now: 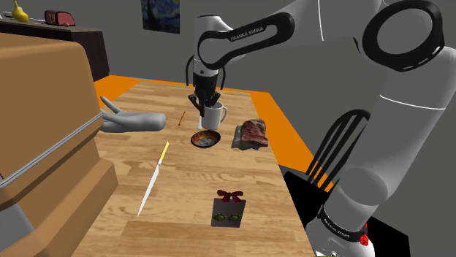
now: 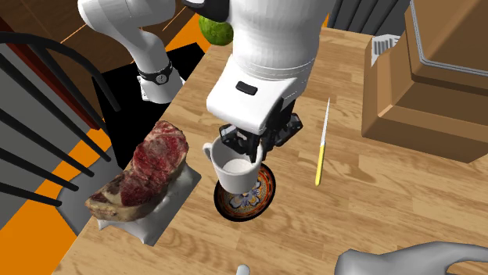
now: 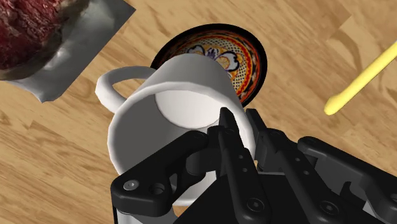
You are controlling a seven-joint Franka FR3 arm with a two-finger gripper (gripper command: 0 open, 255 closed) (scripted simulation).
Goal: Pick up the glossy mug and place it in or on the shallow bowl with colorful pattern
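White glazed mug (image 1: 214,114) hangs from the black gripper (image 1: 205,101), which is closed on the rim wall roughly opposite the handle. The wrist view shows one finger inside the cup and one outside. This rim pinch keeps the mug upright with its base free, which suits a straight lowering. The mug appears raised off the table. In the second exterior view it overlaps the rim of the patterned bowl (image 1: 205,139), not its centre. Judgement: transport is nearly complete, and a short shift toward the bowl's middle is advisable before release.

Surface: a light wooden table (image 1: 183,219). Just beside the bowl, on the shoulder view's right, a raw steak (image 1: 251,133) lies on a grey sheet. A yellow-handled knife (image 1: 154,179) lies nearer, to the left. A large brown box (image 1: 44,124) stands at the left edge. Room: orange floor (image 1: 289,128), grey wall (image 1: 307,80), one painting (image 1: 162,14)
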